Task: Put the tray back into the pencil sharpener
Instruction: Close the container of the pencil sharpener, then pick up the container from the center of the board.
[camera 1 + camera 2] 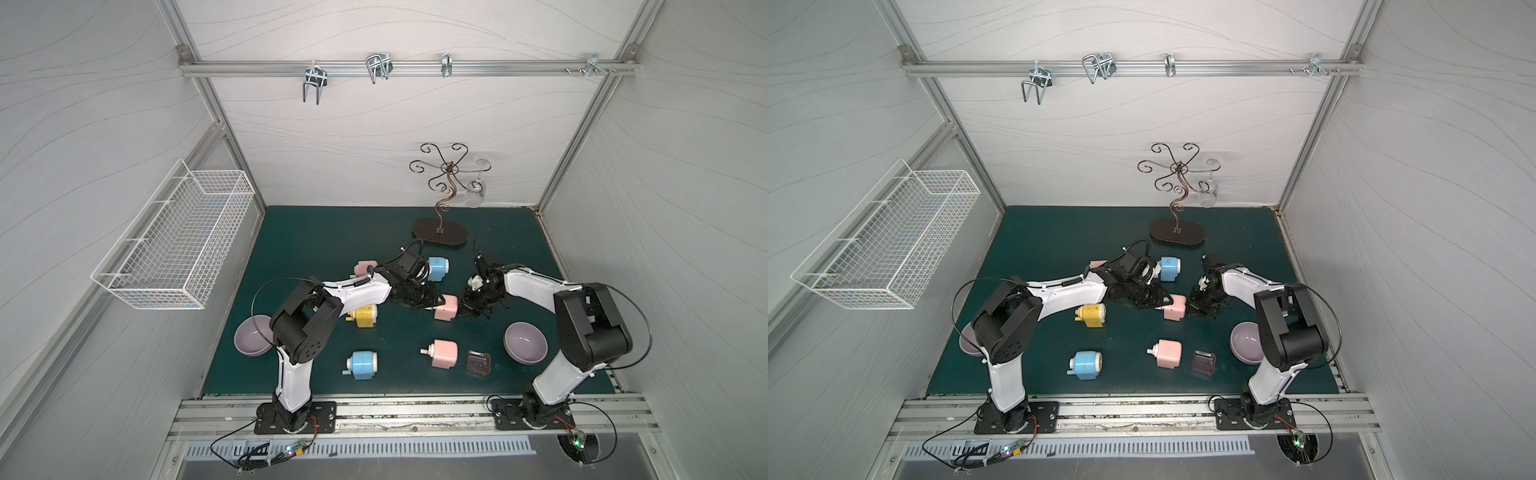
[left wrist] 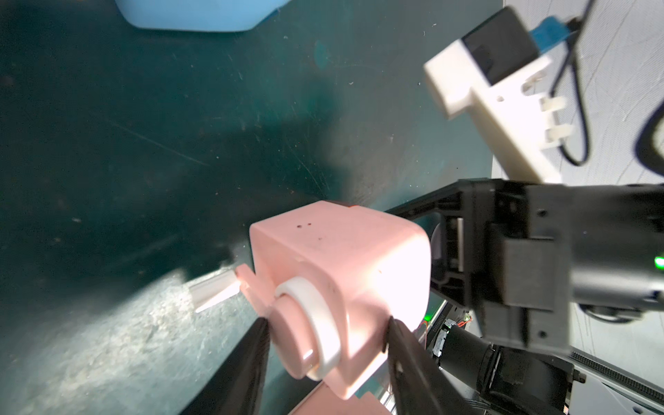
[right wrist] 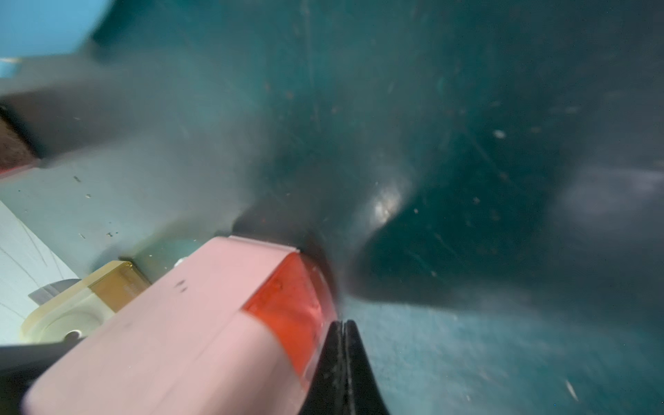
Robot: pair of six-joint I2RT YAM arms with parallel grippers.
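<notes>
**Bench (image 1: 332, 241) seen from above and from both wrists.** I have both arms meeting near the middle of the bench on one pink sharpener (image 1: 446, 307).

- **Left hand:** The left hand (image 2: 325, 323) straddles the end that carries the round knob. One black finger (image 2: 248, 366) lies against the knob side and the other against the edge of the body. The hand is partly closed and grips the pink sharpener.
- **Right hand:** The right hand (image 3: 341, 325) is at the opposite end. Its two tips are pressed together with nothing between them, and they touch the face of the red tray (image 3: 287, 305).
- **Tray:** The red tray is see-through and sits in the slot at that end of the pink sharpener. Its face is close to level with the pink body. I cannot tell whether it is fully home. In both top views the right hand hides this end.

**Elsewhere on the bench:**
- A second pink sharpener (image 1: 444, 353) stands nearer the front edge, with a dark tray (image 1: 478, 363) lying loose just beside it.
- A purple bowl (image 1: 525, 343) sits near the right arm.
- A yellow sharpener (image 1: 365, 318) is just beside the left forearm.
- A blue sharpener (image 1: 363, 362) is toward the front, and a far blue sharpener (image 1: 438, 268) lies beyond the left hand.
- A metal stand (image 1: 440, 235) rises at the back.
</notes>
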